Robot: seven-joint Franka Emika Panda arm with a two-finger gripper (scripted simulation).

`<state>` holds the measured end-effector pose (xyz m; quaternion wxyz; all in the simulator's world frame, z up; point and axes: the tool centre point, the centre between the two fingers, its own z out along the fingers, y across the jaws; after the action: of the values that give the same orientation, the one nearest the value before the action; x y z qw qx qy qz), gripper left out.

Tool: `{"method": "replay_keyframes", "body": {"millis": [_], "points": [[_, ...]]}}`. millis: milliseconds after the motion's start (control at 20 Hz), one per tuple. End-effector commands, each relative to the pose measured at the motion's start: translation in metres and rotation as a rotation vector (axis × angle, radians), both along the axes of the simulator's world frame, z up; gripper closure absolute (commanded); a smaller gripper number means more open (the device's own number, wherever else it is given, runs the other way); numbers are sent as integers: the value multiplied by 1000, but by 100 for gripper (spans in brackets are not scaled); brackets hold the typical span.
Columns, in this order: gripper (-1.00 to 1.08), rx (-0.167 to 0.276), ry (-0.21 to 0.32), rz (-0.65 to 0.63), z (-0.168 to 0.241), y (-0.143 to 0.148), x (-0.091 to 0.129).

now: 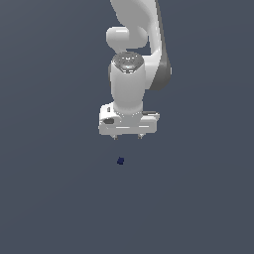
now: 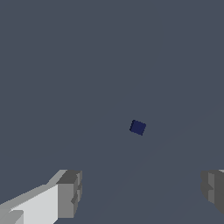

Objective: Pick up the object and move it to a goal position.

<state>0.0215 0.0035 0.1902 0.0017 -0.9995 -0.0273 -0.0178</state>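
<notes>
The white arm (image 1: 131, 74) is seen reaching down from the far side of the scene, its wrist turned so that the gripper (image 1: 127, 136) points straight down at the grey-blue ground (image 1: 49, 188). The fingers (image 2: 70, 192) are spread wide apart, with nothing held between them. The navy-blue cube (image 1: 120, 160) lies on the ground, apart from the gripper, nearer in the exterior view and slightly towards that view's left of the fingertips.
</notes>
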Motion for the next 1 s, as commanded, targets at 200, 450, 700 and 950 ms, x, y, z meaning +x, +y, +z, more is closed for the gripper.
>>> {"method": "replay_keyframes", "body": {"millis": [200,450,700,950], "points": [[-92,-6,3,61,-6,-2,2],[-92,-13,7,147,-15,-5,4],[-92,-21,12,265,-28,-9,7],[-92,-28,18,401,-42,-13,10]]}}
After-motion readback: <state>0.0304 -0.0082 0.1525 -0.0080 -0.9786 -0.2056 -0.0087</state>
